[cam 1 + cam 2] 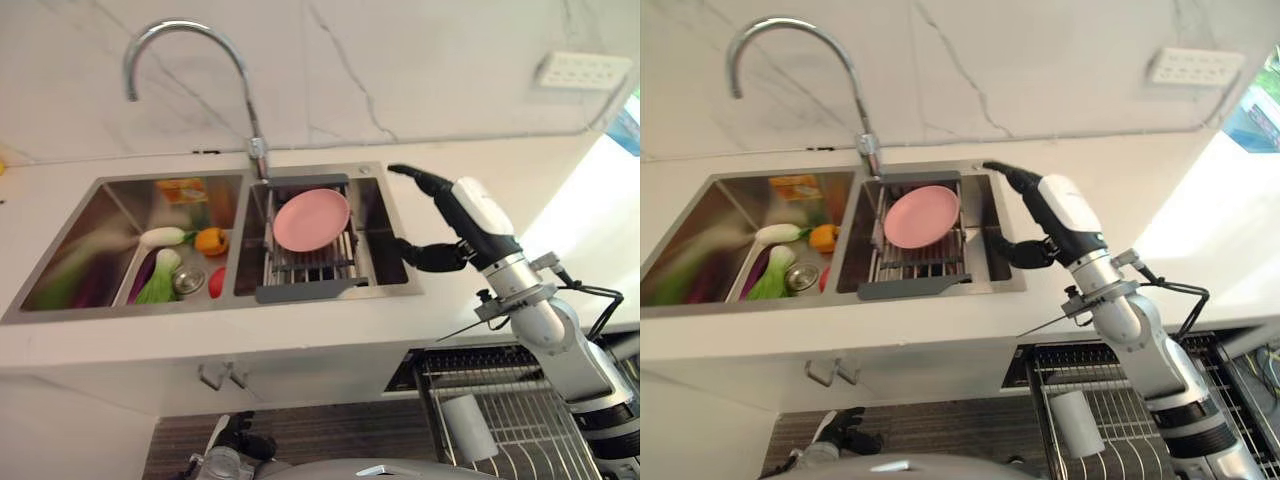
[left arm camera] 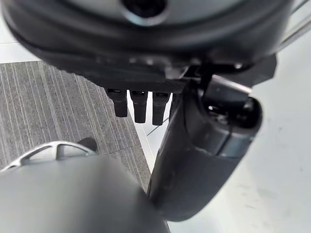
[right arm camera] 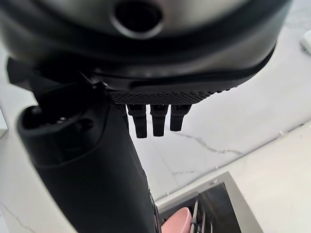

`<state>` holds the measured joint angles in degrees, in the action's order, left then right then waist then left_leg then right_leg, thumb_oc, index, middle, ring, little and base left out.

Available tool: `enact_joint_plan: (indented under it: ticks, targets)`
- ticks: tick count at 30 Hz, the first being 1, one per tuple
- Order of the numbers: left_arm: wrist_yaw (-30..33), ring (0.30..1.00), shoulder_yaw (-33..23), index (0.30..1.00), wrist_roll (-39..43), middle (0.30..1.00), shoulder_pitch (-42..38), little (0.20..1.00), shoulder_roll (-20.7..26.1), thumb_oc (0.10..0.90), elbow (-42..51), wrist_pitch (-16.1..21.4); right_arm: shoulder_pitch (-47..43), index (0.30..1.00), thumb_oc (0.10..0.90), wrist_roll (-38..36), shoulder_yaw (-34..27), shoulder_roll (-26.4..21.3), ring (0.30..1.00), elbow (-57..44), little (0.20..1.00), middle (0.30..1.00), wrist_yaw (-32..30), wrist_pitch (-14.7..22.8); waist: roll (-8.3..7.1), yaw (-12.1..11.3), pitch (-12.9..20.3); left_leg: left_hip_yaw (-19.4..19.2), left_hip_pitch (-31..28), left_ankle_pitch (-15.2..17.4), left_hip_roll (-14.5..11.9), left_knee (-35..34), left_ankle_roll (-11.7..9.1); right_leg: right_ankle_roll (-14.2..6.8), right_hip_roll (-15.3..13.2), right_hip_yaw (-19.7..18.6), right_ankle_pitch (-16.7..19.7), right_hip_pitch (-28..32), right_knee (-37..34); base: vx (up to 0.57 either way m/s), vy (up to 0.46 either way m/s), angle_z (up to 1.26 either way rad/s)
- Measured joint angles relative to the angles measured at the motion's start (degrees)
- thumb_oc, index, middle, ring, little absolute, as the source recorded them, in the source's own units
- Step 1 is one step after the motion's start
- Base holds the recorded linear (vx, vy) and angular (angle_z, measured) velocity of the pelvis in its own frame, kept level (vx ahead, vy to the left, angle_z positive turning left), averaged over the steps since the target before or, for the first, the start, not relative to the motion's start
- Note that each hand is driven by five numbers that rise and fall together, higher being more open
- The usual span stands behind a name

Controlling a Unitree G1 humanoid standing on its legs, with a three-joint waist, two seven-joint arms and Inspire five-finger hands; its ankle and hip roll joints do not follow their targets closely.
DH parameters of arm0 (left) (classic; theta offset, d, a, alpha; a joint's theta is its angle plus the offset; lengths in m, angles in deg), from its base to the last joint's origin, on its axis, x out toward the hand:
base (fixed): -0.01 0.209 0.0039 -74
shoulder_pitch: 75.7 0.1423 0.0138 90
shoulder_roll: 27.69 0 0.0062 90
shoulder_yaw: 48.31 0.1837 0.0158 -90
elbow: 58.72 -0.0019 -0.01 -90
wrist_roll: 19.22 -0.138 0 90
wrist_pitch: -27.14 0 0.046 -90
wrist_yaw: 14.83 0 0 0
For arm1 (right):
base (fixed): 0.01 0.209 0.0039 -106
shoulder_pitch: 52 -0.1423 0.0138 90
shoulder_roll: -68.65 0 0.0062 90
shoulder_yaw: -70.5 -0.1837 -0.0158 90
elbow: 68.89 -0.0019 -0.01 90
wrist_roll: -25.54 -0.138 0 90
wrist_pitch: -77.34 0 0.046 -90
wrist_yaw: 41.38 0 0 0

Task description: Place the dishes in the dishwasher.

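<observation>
The white stone bench (image 1: 470, 180) carries a double stainless-steel sink (image 1: 385, 225), and below its right end the wire dishwasher rack (image 1: 520, 410) stands pulled out. In the sink's right basin a round pink plate (image 1: 311, 220) leans on a grey metal drying rack (image 1: 310, 265); the left basin holds toy vegetables (image 1: 165, 265). The right robot hand (image 1: 455, 215) hovers above the basin's right edge, just beside the plate, fingers straight, thumb spread, holding nothing. The left robot hand (image 2: 141, 104) hangs low over the floor, fingers relaxed. I judge the reach is in hand; next, the hand must swing left and close on the plate's rim.
</observation>
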<state>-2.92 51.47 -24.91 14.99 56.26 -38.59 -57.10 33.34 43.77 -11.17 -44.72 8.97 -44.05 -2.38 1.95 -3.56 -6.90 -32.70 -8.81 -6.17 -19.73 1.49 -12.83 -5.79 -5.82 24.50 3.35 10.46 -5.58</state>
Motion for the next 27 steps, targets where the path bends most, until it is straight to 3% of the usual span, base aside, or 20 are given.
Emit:
enact_joint_plan:
  ticks: [8, 15, 21, 27]
  targets:
    - [-0.7, 0.900, -2.2, 0.900, 0.7, 0.900, -0.3, 0.900, 0.2, 0.800, 0.1, -0.2, -4.8, 0.900, 0.800, 6.6, 5.1, 2.0, 0.900, 12.9, 0.900, 0.900, -0.5, -2.7, -1.54, -3.0, 0.9, 2.0, 1.1, 0.2, 0.2, -0.2, 0.6, -0.6, 0.0, 2.1, -0.4, 0.7, 0.0, -0.01, 0.016, 0.14]
    - [-0.7, 0.900, -2.3, 0.900, 1.8, 0.900, -0.5, 0.900, 0.1, 0.800, 1.0, -0.2, -8.1, 0.900, 0.800, 8.7, 7.1, 2.3, 0.900, 21.7, 0.900, 0.900, -2.5, -5.2, -1.85, -5.4, 1.1, 3.7, 1.9, 0.1, 0.4, -0.2, 0.8, -0.6, 0.0, 3.7, -0.5, 0.9, 0.0, -0.01, 0.015, 0.13]
    - [-0.5, 0.900, -2.3, 0.900, 2.1, 0.900, -0.6, 0.900, 0.1, 0.800, 1.0, -0.2, -8.2, 0.900, 0.800, 9.9, 7.0, 3.3, 0.900, 20.2, 0.900, 0.900, -3.4, -5.6, -1.93, -5.7, 1.0, 5.1, 2.0, 0.1, 0.7, -0.5, 0.8, -0.8, -0.1, 5.0, -0.9, 1.9, 0.0, 0.00, 0.018, 0.13]
    - [-0.5, 0.900, -4.1, 0.900, 2.8, 0.900, -0.4, 0.900, -0.3, 0.800, 1.0, -0.3, -8.2, 0.900, 0.800, 12.2, 6.4, 3.6, 0.900, 11.9, 0.900, 0.900, -3.5, -5.5, -1.68, -5.7, 0.7, 6.2, 2.1, 0.1, 0.9, -0.6, 0.8, -1.0, -0.2, 6.3, -1.4, 2.7, 0.0, -0.01, 0.018, 0.10]
